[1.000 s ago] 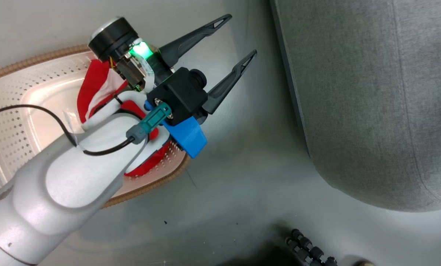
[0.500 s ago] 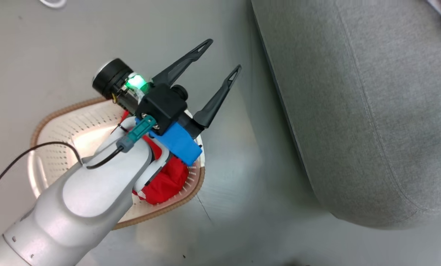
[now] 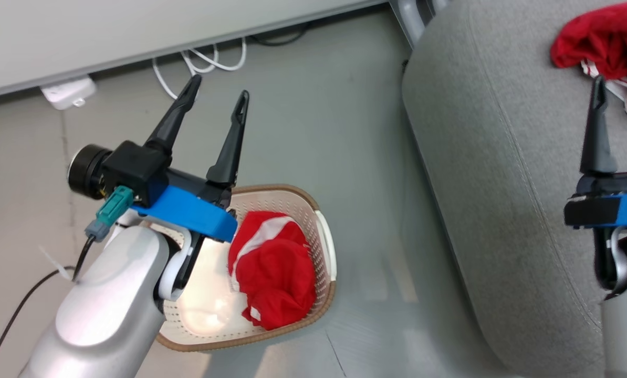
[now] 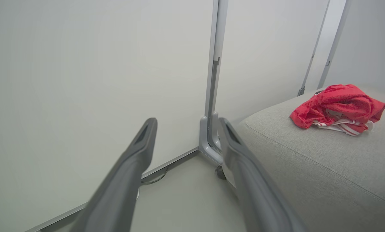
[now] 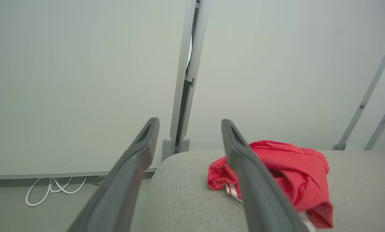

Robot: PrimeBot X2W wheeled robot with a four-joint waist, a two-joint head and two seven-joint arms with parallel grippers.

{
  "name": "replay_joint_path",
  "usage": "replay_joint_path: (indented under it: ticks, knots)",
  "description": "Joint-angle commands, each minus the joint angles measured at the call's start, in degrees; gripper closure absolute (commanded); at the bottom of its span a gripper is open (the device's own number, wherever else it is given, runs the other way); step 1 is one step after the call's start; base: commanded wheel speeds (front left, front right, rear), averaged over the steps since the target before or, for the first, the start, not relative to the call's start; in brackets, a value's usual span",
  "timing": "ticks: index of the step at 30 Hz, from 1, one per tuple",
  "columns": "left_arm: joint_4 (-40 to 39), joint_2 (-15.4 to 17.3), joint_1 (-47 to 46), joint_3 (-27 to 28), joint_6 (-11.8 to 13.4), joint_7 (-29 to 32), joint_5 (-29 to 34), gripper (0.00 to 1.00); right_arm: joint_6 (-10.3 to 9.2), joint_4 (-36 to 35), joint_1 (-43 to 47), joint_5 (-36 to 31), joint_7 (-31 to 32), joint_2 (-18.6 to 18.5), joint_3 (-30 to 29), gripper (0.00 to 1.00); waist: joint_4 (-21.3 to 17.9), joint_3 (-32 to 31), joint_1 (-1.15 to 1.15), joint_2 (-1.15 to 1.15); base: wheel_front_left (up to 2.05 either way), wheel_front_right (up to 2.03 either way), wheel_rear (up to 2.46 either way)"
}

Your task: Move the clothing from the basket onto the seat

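Down in the basket (image 3: 321,231), near the sofa (image 3: 502,184) but not touching it: one red garment (image 3: 274,275) with a white stripe, bunched against the basket wall nearest the sofa. Bare grey floor (image 3: 371,157) between the two.

Up on the sofa, near its rounded end: a second garment (image 3: 602,42) (image 4: 337,104) (image 5: 292,167), crumpled, red on top, red-and-white striped trim poking out underneath.

Left fingers (image 3: 232,136) (image 4: 131,161) raised over the basket side away from the sofa, spread wide apart, nothing between them, aimed at the wall (image 4: 83,64) and the grey post (image 4: 212,96) past the sofa's end.

Right fingers (image 3: 597,136) (image 5: 244,161) above the sofa cushion, also spread wide and empty, pointing toward the second garment. Tip close to the striped trim in the head view. One finger crossing in front of the red cloth in the right wrist view. Contact impossible to tell.

White cables (image 3: 203,60) (image 5: 55,190) looped on the floor along the wall, well apart from the sofa.
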Motion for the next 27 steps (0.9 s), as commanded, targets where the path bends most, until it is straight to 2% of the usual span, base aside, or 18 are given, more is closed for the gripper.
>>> replay_joint_path:
  ticks: [1, 12, 27]
  knots:
    - [-0.34, -0.33, 1.80, 1.40, -0.19, -0.25, 0.65, 0.00, -0.04, -0.61, 1.29, -0.34, -0.02, 0.46, 0.73, 0.00, 3.09, -3.37, 0.02, 0.00, 0.00, 0.00, 0.00]
    - [-2.20, -5.18, 13.94, 16.61, -2.73, -0.26, 6.26, 0.00, -0.04, -3.20, 7.28, 0.05, -0.03, 4.00, 7.50, 0.00, 8.29, -11.14, 0.02, 0.00, 0.00, 0.00, 0.00]
    - [-3.26, -10.46, 28.16, 27.65, -8.10, -0.23, 13.14, 0.00, -0.04, -3.54, 19.25, 1.70, -0.03, 6.83, 10.24, 0.00, 11.85, -18.64, 0.02, 0.00, 0.00, 0.00, 0.00]
